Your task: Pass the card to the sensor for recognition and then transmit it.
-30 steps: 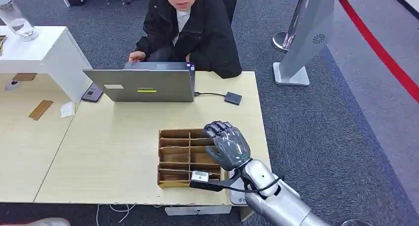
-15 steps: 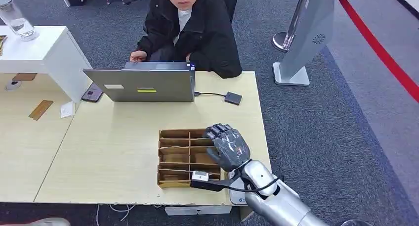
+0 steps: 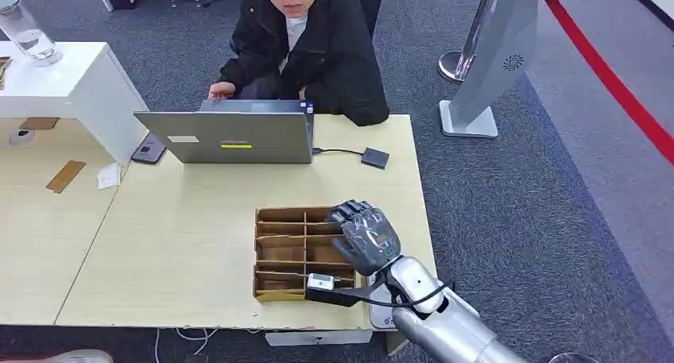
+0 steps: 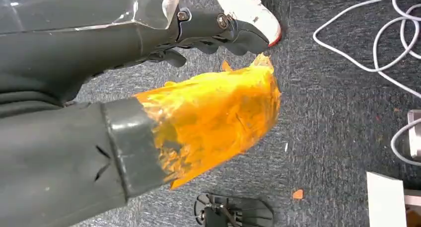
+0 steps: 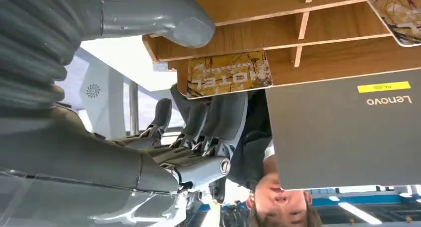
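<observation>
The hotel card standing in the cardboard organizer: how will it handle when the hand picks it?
The card looks thin, flat and unbent, so probably stiff and light. Its glossy face may slip. The right hand has a good part to grip above the cardboard organizer.

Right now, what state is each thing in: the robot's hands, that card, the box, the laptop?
right hand: over the box's right side, fingers open around the card's edge, not yet gripping.
left hand: hanging over the floor, holding nothing.
card: standing in a box slot.
cardboard box: open-topped, divided into compartments.
laptop: open, facing the person.
</observation>
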Tool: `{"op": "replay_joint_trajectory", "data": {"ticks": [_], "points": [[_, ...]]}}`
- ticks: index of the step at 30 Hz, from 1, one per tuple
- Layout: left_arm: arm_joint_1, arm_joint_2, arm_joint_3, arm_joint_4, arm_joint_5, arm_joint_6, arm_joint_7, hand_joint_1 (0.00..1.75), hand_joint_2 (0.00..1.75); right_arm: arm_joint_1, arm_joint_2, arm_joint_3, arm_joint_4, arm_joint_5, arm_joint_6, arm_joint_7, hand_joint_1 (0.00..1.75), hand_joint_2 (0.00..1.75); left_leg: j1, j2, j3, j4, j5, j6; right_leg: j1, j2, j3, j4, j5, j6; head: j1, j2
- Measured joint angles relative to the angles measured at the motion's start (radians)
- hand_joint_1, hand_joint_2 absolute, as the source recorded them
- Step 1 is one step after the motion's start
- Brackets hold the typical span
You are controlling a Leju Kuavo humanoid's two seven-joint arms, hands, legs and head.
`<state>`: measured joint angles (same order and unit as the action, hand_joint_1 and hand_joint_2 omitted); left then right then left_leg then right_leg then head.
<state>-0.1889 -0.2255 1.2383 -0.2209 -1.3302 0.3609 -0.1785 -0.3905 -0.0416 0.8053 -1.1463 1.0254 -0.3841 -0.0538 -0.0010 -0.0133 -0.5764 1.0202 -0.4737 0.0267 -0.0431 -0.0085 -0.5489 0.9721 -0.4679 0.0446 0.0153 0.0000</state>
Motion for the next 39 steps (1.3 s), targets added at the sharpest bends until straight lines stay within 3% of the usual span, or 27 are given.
{"op": "replay_joint_trajectory", "data": {"ticks": [20, 23, 27, 39], "points": [[0.000, -0.001, -0.031, 0.000, -0.019, -0.014, 0.014, 0.00, 0.00, -0.063, 0.043, -0.016, 0.059, -0.009, 0.029, 0.002, 0.82, 1.75, 0.000, 0.000, 0.000, 0.000, 0.000, 0.000, 0.000, 0.000, 0.000, 0.000, 0.000, 0.000, 0.000, 0.000], [0.000, -0.001, -0.039, 0.000, -0.020, -0.019, 0.016, 0.00, 0.00, -0.072, 0.050, -0.016, 0.069, -0.012, 0.039, 0.002, 0.93, 1.75, 0.000, 0.000, 0.000, 0.000, 0.000, 0.000, 0.000, 0.000, 0.000, 0.000, 0.000, 0.000, 0.000, 0.000], [0.000, -0.002, -0.048, 0.000, -0.025, -0.023, 0.018, 0.00, 0.00, -0.084, 0.058, -0.018, 0.087, -0.015, 0.043, 0.005, 1.41, 1.75, 0.000, 0.000, 0.000, 0.000, 0.000, 0.000, 0.000, 0.000, 0.000, 0.000, 0.000, 0.000, 0.000, 0.000], [0.000, -0.002, -0.061, 0.000, -0.027, -0.023, 0.018, 0.00, 0.00, -0.094, 0.068, -0.023, 0.120, -0.014, 0.044, 0.008, 1.43, 1.75, 0.000, 0.000, 0.000, 0.000, 0.000, 0.000, 0.000, 0.000, 0.000, 0.000, 0.000, 0.000, 0.000, 0.000]]}}
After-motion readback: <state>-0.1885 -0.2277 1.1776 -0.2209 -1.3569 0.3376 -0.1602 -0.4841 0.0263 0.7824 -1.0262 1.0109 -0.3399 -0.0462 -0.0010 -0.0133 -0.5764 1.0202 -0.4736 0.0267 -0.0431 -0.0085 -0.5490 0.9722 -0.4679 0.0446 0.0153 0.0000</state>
